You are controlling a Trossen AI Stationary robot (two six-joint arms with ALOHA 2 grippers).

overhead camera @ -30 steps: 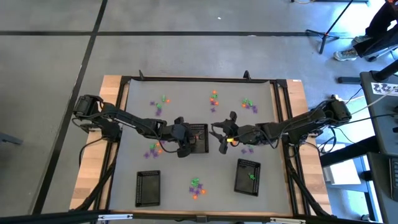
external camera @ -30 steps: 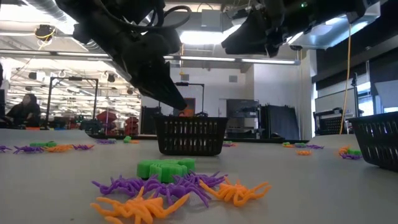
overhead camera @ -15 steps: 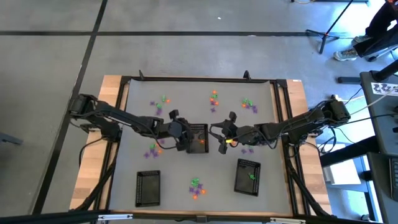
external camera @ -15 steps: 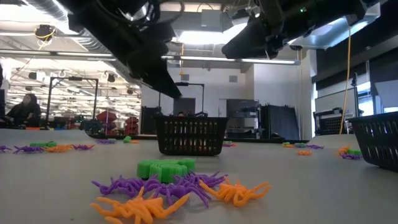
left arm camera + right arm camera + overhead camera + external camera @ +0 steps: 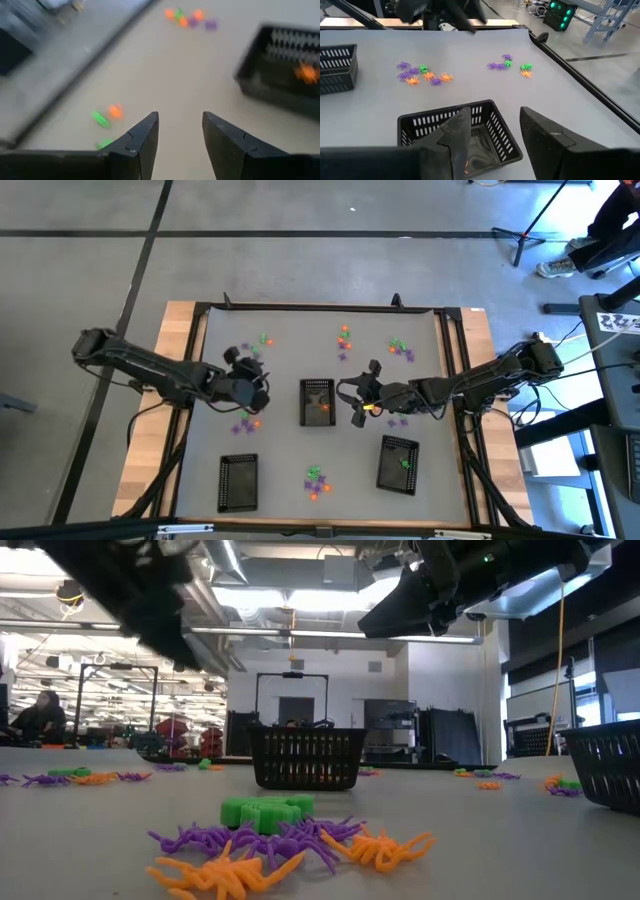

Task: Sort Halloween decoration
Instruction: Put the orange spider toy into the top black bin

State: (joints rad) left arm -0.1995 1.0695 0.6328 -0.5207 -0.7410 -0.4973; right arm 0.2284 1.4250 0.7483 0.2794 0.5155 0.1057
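Your left gripper (image 5: 262,392) hangs over the left half of the worktop (image 5: 290,340), above the purple and orange trinkets (image 5: 245,421) scattered there. Its jaws are parted with nothing between them, which the left wrist view (image 5: 180,131) shows plainly.

Your right gripper (image 5: 352,395) sits near the middle of the worktop, just to the right of the center tray (image 5: 317,401). In the right wrist view its jaws (image 5: 492,131) stand apart and empty above that tray's mesh wall (image 5: 485,122).

The center tray has an orange piece (image 5: 325,406) lying inside it. Two more black mesh trays stand toward the near edge: the left tray (image 5: 238,481) by the near left corner, and the right tray (image 5: 398,464) by the near right corner with a green piece (image 5: 405,464) in it.

The rest of the Halloween decoration is spread in loose clusters on the bare worktop. One cluster (image 5: 259,346) lies toward the far left, one (image 5: 344,340) near the middle of the far edge, one (image 5: 401,349) toward the far right, and one (image 5: 315,482) at the near edge between the two near trays. In the low view that near cluster (image 5: 285,840) shows as purple and orange spider shapes around a green piece. A few purple pieces (image 5: 398,420) lie just under your right arm.
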